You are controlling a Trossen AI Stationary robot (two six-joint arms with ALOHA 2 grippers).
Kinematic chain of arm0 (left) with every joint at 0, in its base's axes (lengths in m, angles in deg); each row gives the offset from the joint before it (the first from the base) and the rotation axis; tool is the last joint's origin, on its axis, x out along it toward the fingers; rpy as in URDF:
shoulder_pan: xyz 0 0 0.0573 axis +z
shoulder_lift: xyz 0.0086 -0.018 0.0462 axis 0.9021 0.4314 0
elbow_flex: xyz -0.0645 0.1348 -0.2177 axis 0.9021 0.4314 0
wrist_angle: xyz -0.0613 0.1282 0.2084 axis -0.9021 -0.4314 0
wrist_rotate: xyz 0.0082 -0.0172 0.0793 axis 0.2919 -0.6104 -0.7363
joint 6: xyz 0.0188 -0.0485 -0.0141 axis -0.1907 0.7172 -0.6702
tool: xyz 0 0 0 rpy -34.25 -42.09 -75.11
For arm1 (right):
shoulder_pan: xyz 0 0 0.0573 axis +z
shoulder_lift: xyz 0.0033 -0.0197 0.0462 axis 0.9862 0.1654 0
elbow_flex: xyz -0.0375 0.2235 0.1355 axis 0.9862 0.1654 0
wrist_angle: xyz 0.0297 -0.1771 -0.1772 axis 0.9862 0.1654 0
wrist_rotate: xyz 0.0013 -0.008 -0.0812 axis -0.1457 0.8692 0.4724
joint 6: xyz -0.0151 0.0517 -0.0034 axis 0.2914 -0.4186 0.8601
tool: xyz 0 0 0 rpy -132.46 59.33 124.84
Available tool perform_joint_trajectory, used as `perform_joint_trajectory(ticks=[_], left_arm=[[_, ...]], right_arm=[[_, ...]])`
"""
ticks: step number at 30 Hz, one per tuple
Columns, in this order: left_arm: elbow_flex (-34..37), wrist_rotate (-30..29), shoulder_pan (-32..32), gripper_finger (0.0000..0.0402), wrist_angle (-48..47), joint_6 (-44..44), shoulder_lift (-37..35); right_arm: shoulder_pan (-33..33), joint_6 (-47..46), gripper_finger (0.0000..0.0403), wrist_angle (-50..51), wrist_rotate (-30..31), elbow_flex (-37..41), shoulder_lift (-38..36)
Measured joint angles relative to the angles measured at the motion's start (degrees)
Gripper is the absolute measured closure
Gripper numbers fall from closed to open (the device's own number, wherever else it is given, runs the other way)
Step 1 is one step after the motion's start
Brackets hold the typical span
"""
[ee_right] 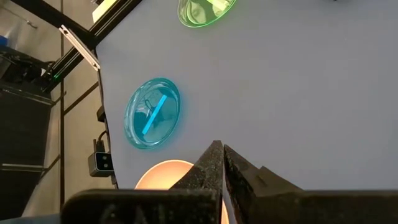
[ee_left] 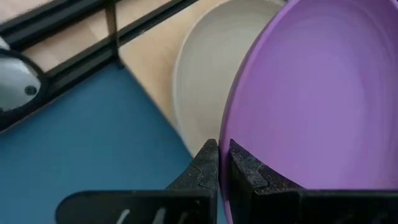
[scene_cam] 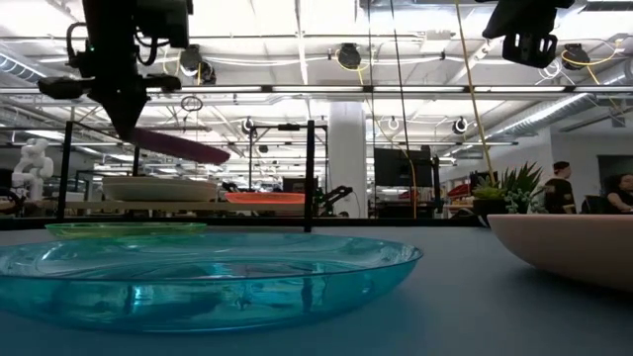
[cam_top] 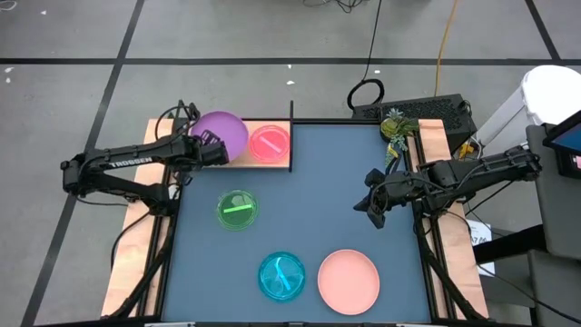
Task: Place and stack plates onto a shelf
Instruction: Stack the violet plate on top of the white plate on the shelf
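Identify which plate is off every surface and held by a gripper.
The large purple plastic plate, pinched at its rim by the left gripper above the cream plate; the others lie flat.

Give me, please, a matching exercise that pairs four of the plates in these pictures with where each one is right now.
Things:
1. purple plate
2. magenta plate
3. green plate
4. salmon pink plate

Places:
A. on the tabletop, toward the left side, ahead of the shelf
B. pinched at its rim by the left gripper, raised over the cream plate
C. on the tabletop at the near edge, right of the teal plate
D. resting on the shelf beside the black upright

Pairs: 1-B, 2-D, 3-A, 4-C
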Motion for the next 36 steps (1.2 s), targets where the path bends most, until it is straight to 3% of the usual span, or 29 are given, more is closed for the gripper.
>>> perform_joint_trajectory(ticks=[25, 36], left_arm=[[4.56, -0.71, 5.09, 0.0391, 1.31, -0.80, 0.01], [6.25, -1.07, 5.11, 0.0368, 1.37, -0.91, 0.03]], right_arm=[[0.00, -2.12, 0.0403, 0.00, -0.02, 0.00, 0.02], [-0.02, -2.14, 0.0403, 0.00, 0.20, 0.00, 0.01]])
